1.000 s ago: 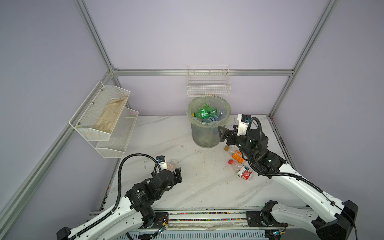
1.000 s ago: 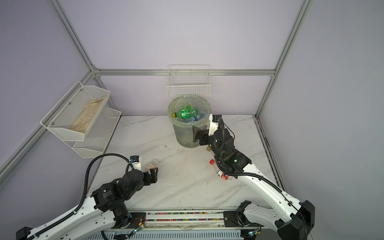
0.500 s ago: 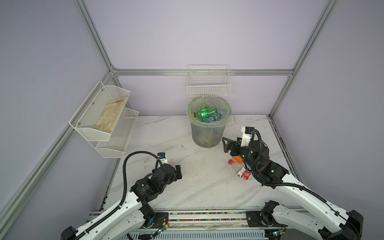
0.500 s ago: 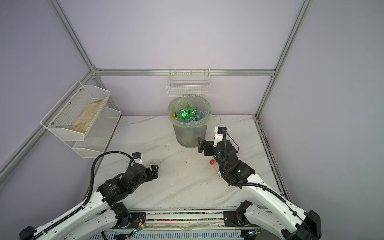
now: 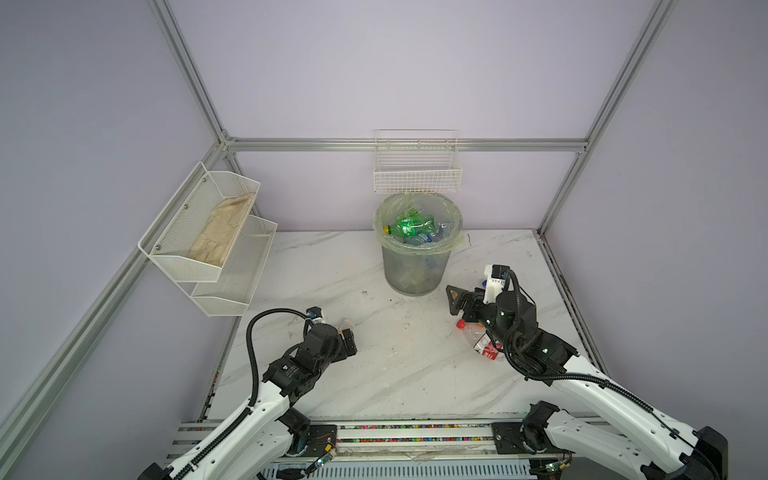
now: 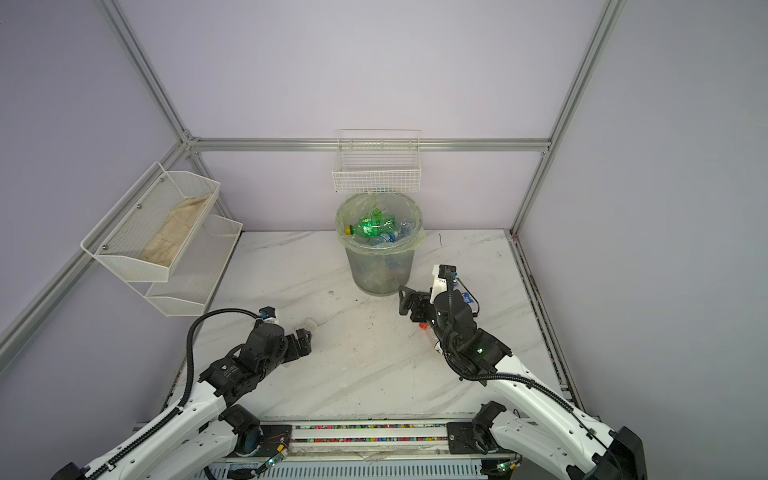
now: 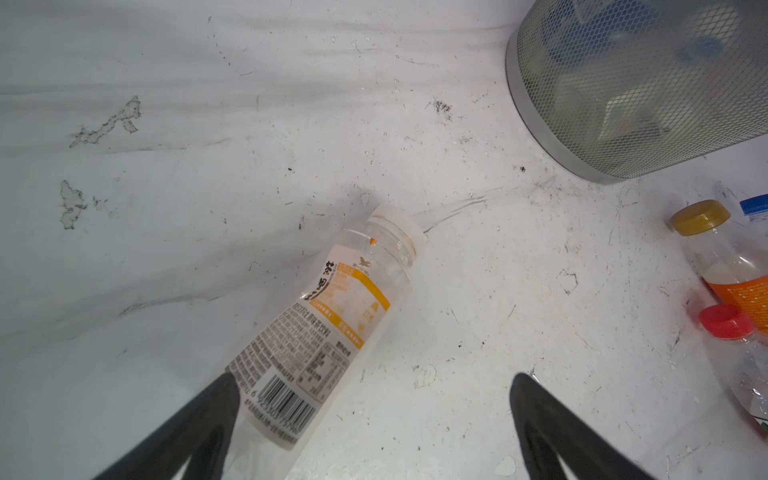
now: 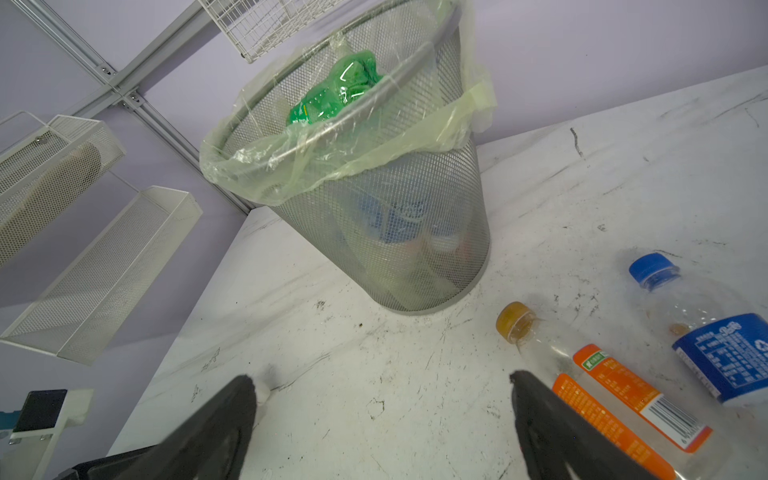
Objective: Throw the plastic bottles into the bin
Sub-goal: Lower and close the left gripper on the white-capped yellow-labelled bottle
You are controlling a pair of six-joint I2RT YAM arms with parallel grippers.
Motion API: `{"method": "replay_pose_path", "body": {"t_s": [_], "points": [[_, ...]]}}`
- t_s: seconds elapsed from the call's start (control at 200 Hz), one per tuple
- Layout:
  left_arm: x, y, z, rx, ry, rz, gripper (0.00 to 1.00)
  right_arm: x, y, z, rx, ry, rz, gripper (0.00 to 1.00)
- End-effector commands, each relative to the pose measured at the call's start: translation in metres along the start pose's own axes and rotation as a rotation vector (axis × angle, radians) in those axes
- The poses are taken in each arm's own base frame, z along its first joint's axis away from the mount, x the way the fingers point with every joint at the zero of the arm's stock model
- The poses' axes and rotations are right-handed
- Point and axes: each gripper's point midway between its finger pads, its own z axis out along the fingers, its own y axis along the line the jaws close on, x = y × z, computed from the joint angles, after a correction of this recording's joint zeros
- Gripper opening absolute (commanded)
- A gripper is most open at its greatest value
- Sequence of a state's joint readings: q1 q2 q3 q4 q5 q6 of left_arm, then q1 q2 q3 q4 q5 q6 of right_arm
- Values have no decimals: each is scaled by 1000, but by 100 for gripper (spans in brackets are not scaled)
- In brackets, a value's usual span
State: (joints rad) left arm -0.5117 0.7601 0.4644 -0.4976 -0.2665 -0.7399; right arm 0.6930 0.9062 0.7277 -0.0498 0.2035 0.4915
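Left gripper (image 7: 374,378) spread wide and empty, one finger close by the white-capped bottle (image 7: 332,328) lying on the table (image 5: 395,374). Right gripper (image 8: 380,376) likewise spread, empty, with the orange-label bottle (image 8: 615,390) beside one finger. The bin (image 5: 415,270) stands near, well filled. Step in hand: approach for pickup. The next move calls for straddling each bottle's body, then closing.

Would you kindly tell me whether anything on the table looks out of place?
Yes: lying on their sides outside the bin are a white-capped bottle, an orange-labelled bottle, a blue-labelled bottle and a red-capped bottle.
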Motion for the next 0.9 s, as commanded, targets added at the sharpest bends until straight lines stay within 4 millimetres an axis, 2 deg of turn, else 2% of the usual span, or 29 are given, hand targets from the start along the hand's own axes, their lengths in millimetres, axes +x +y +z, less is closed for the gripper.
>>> {"method": "replay_pose_path", "body": {"t_s": [0.0, 0.375, 0.675, 0.895], "points": [[5, -1, 9, 29, 7, -1, 100, 4, -2, -2, -6, 8, 26, 97], [3, 12, 25, -26, 29, -15, 100, 14, -6, 1, -4, 29, 46, 97], [22, 17, 44, -74, 141, -5, 100, 18, -8, 1, -1, 35, 55, 97], [42, 7, 59, -50, 269, 2, 95, 20, -7, 3, -6, 41, 61, 97]]}}
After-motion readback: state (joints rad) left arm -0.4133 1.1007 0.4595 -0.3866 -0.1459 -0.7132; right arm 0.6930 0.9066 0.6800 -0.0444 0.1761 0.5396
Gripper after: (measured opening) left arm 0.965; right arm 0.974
